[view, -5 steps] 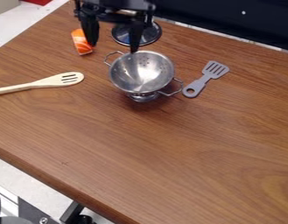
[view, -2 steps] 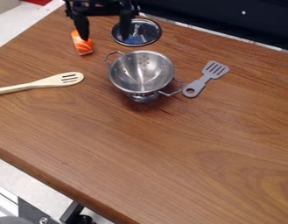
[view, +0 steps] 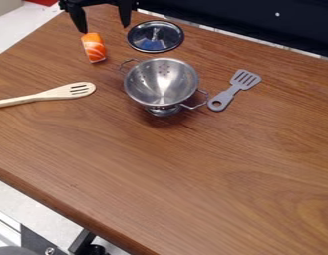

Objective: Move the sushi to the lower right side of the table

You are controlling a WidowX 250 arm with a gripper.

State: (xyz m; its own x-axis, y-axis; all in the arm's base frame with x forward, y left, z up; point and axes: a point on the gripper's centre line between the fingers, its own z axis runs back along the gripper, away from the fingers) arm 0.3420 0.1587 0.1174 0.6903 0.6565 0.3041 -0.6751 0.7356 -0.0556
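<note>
Gripper [view: 104, 28] shifted up-left in view | 2 fingers apart | sushi [view: 94, 48] just below fingertips in view

On the table [view: 193, 174], the colander [view: 161, 84] stood between spoon [view: 58, 92] and spatula [view: 231, 93]; lid [view: 143, 40] behind it, sushi [view: 94, 48] left of lid.

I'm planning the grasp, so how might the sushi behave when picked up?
The sushi looks blocky, so it probably keeps its shape. Its rounded orange top might slip a little, and its small size suggests it is light.
</note>
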